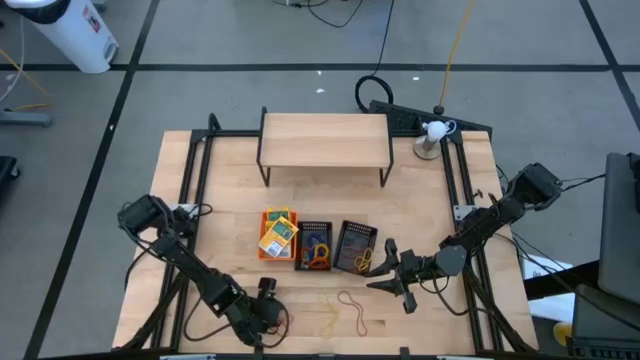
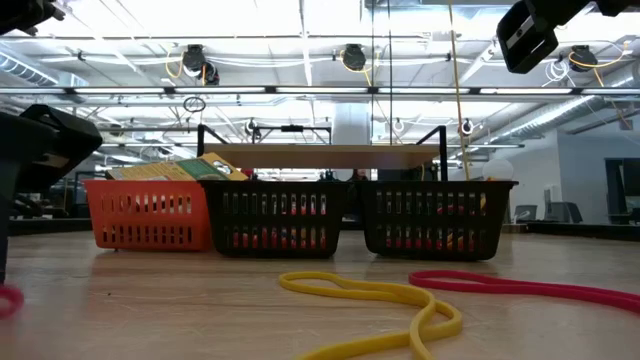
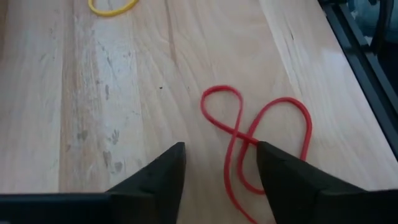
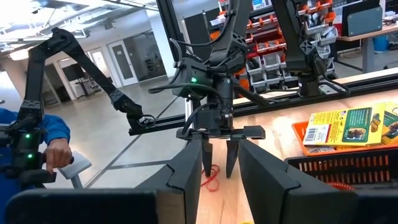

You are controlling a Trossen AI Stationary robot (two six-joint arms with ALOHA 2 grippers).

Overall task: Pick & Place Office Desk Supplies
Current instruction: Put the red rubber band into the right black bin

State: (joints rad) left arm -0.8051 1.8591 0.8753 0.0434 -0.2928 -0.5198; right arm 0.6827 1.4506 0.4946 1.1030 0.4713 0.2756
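A red rubber band [image 3: 261, 130], twisted into a figure eight, lies flat on the wooden table near its front left. My left gripper [image 3: 221, 149] is open just above it, pointing steeply down, and one strand of the band runs between its fingertips. The right wrist view shows the same gripper [image 4: 219, 171] over the band [image 4: 212, 179]. The orange bin [image 1: 278, 233] holds yellow-and-green packs. Two black bins [image 1: 314, 245] [image 1: 355, 245] stand to its right. My right gripper [image 1: 385, 270] hovers open and level beside the right black bin, holding nothing.
A yellow band [image 1: 330, 312] and another red band [image 1: 352, 308] lie loose on the table in front of the bins. The wooden shelf [image 1: 325, 138] stands at the far middle. Black rails [image 1: 195, 170] run along both table sides. A person's hand [image 4: 53, 152] shows beyond the table.
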